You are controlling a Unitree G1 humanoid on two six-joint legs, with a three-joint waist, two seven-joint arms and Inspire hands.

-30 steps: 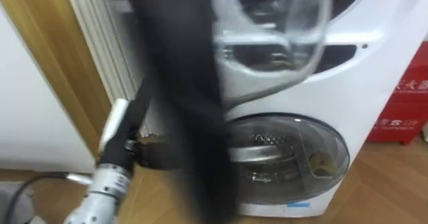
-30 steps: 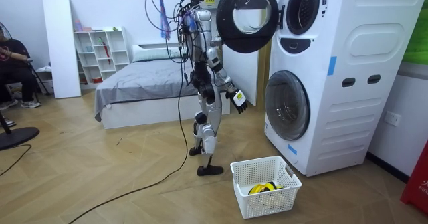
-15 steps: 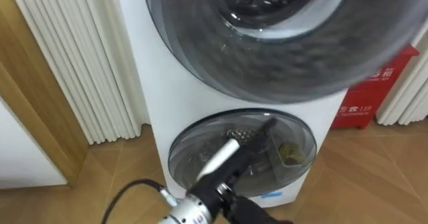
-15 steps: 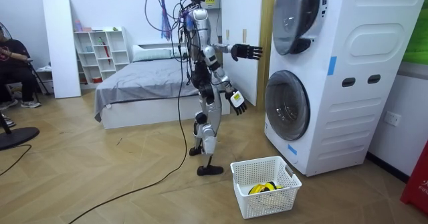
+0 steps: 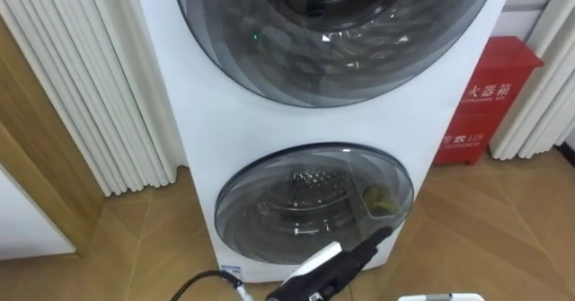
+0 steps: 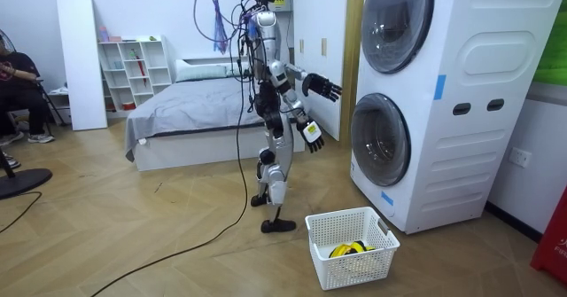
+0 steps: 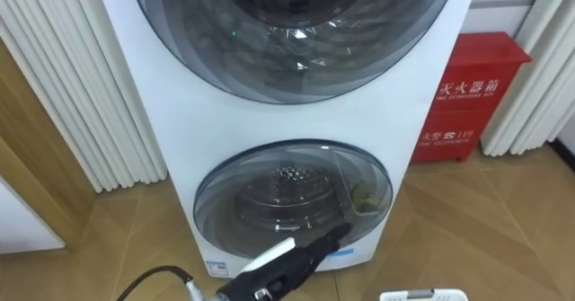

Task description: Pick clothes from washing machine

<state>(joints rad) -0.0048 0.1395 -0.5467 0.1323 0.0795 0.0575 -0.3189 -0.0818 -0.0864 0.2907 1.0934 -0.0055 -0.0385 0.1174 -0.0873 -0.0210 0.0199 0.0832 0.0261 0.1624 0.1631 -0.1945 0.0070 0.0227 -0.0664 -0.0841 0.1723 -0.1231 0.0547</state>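
Note:
The stacked white machines (image 6: 425, 102) stand in front of me, about a step away. The upper round door (image 5: 332, 31) is closed, and so is the lower washing machine door (image 5: 313, 202); a basket with a yellow item (image 5: 382, 202) shows mirrored in the lower glass. My left hand (image 5: 364, 247) reaches forward in front of the lower door with straight fingers, holding nothing; in the room view the left hand (image 6: 323, 88) is at chest height. My right hand (image 6: 312, 135) hangs lower by my hip, fingers relaxed and empty.
A white basket (image 6: 352, 244) with a yellow and black item sits on the floor by my feet; its rim (image 5: 440, 297) shows low down. A red box (image 5: 485, 99) stands right of the machines, white slats (image 5: 81, 85) left. A bed (image 6: 186, 111) is behind me.
The upper door has swung from wide open to closed under my left hand. That hand has since dropped from the door to chest height. The head camera has turned toward the machines.

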